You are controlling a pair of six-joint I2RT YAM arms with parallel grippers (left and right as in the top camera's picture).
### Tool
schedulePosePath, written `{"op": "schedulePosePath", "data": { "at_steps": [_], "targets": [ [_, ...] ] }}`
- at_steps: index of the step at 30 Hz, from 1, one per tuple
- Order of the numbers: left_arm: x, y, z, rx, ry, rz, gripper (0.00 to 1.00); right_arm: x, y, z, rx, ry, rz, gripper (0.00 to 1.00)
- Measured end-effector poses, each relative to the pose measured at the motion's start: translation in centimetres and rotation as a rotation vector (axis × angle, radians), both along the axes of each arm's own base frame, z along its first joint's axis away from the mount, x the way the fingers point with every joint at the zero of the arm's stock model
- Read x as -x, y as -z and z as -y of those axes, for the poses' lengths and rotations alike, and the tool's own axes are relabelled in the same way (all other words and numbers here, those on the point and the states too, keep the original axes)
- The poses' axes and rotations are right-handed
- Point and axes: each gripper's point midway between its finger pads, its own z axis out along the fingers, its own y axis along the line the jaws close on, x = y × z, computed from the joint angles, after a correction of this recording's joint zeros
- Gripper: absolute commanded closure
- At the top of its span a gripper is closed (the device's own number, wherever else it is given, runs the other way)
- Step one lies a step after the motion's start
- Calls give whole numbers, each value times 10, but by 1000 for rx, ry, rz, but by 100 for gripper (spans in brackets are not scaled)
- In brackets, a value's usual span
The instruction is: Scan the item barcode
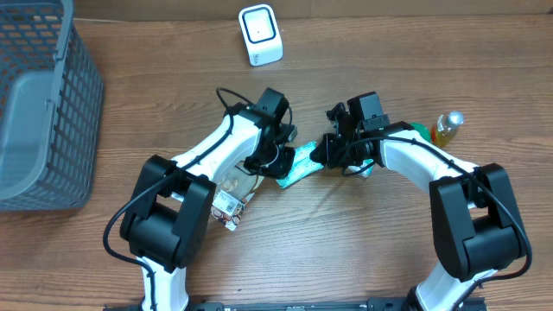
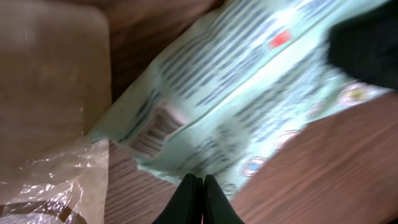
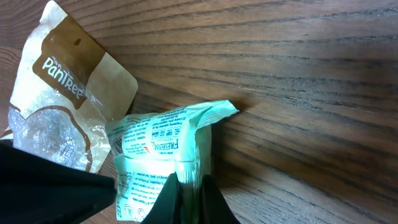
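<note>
Currently only one pincer is clamping the green packet (image 1: 300, 164) — left gripper (image 2: 200, 186) empty near its left end, right gripper (image 3: 189, 186) on its right. It is lying crosswise, well apart from the scanner (image 1: 260, 34) on the table's far side, with the left arm sitting nearer.

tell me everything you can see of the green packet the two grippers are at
The green packet is a soft, crinkled mint-green plastic pouch printed with rows of dark text, a small red mark and a barcode near one corner. It sits mid-table between the two arms. The left gripper is empty near one edge and the right gripper is shut on a folded end. A brown and clear bag lies right beside it; whether they touch is unclear.
</note>
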Motion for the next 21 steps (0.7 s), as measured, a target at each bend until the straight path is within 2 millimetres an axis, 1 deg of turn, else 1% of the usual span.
{"op": "schedulePosePath", "data": {
  "at_steps": [3, 6, 11, 15, 21],
  "targets": [
    [-11, -12, 8, 21, 5, 38, 92, 0, 0, 0, 0, -1, 0, 96],
    [-18, -16, 12, 34, 5, 62, 92, 0, 0, 0, 0, 0, 0, 96],
    [-13, -15, 10, 23, 5, 42, 96, 0, 0, 0, 0, 0, 0, 96],
    [-7, -15, 7, 14, 6, 14, 96, 0, 0, 0, 0, 0, 1, 96],
    [-6, -15, 9, 24, 6, 10, 96, 0, 0, 0, 0, 0, 0, 96]
  ]
}}
